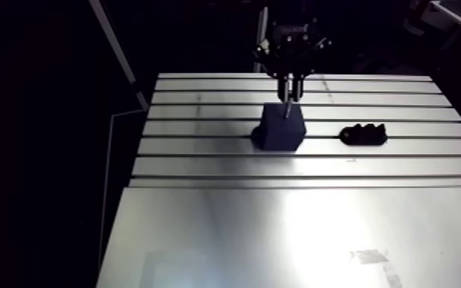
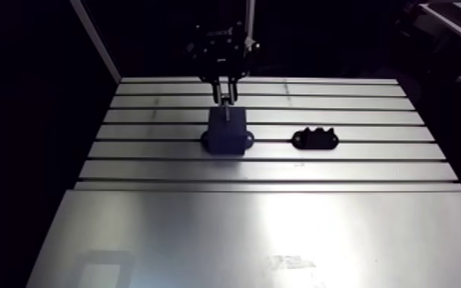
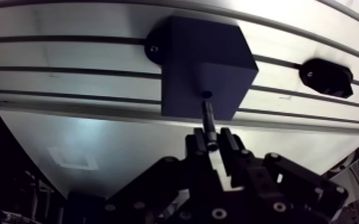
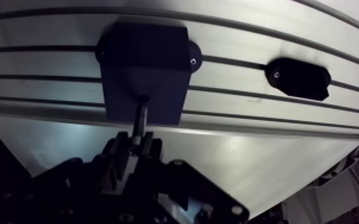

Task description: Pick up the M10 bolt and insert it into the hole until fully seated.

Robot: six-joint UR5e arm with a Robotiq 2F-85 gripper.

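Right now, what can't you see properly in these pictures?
- Wrist view: the head of the bolt is hidden inside the hand gripping it.
- Wrist view: whether its tip is inside the hole in the dark block; both are too dark.
- Arm view: the shape of the black holder, too small and dark.

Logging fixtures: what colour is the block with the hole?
The block is dark navy; the wrist view shows it best.

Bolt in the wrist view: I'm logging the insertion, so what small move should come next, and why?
Probably a short push of the bolt along its own axis. The end effector grips it, its tip sits at the hole in the dark block, and most of the shank shows outside, so it does not look seated.
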